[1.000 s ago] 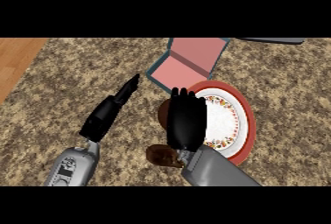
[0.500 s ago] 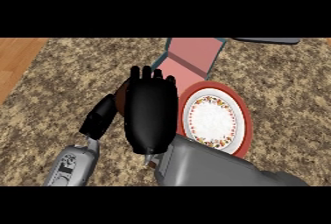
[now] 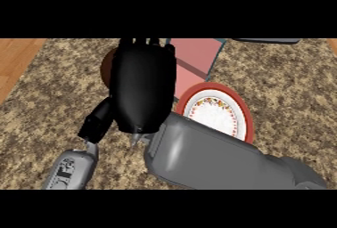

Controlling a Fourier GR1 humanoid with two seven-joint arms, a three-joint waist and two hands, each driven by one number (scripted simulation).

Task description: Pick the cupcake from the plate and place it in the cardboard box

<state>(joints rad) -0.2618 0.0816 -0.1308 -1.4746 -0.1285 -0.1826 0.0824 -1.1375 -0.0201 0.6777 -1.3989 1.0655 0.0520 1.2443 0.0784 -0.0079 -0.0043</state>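
Speckled brown counter, wood strip at the left. Right hand big and close in the middle, back showing; cannot tell if open or closed. Brown round bit, maybe the cupcake, peeking out at its left edge. Left hand partly hidden under it, grip unclear. Just right, red-rimmed plate with flowers. Above, cardboard box, pink inside. Tiny marks on left forearm, too small to read.

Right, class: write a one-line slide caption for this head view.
Right hand high by the cardboard box, a brown edge peeking past it; plate, where visible, bare.
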